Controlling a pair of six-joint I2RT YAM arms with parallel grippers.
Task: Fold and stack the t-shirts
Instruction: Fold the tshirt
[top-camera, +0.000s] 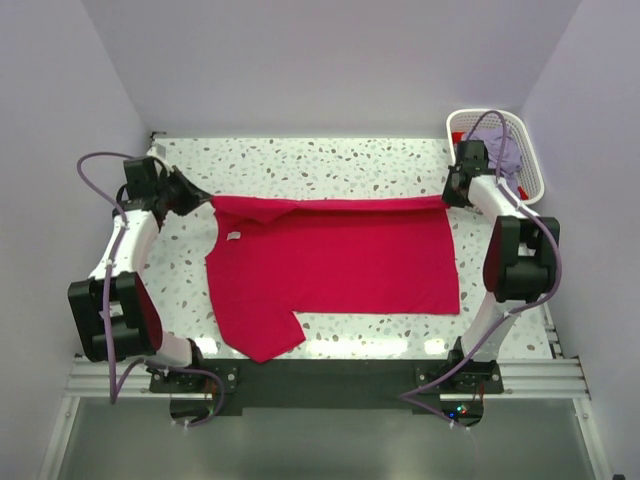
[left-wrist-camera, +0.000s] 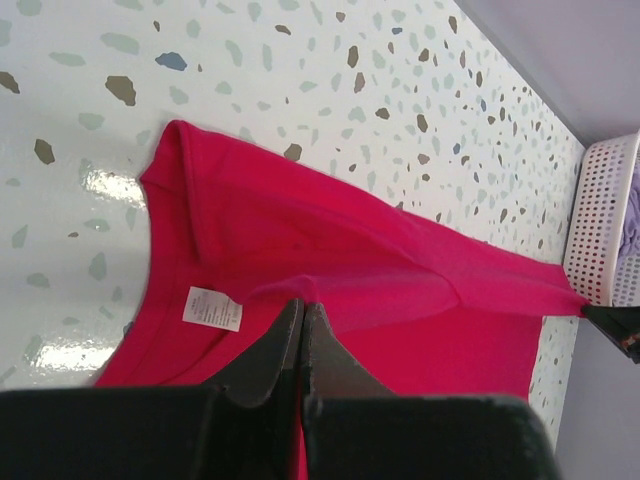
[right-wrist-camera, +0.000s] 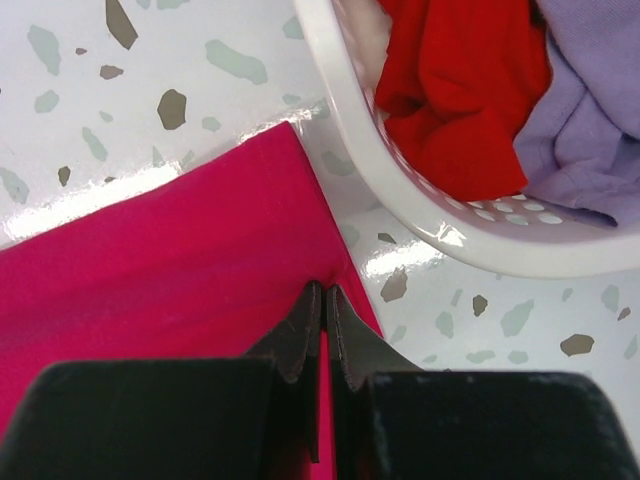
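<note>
Top external view: the crimson t-shirt (top-camera: 330, 265) lies spread on the table (top-camera: 330, 165); the left pincer (top-camera: 200, 198) and right pincer (top-camera: 450, 197) each pinch its folded far edge, jaws closed on cloth.

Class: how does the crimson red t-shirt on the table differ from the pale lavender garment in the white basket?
The crimson red t-shirt lies spread on the table; the pale lavender garment sits bunched in the white plastic basket. The left gripper and right gripper pinch the t-shirt's far edge; neither holds the lavender garment. Both are cloth.
</note>
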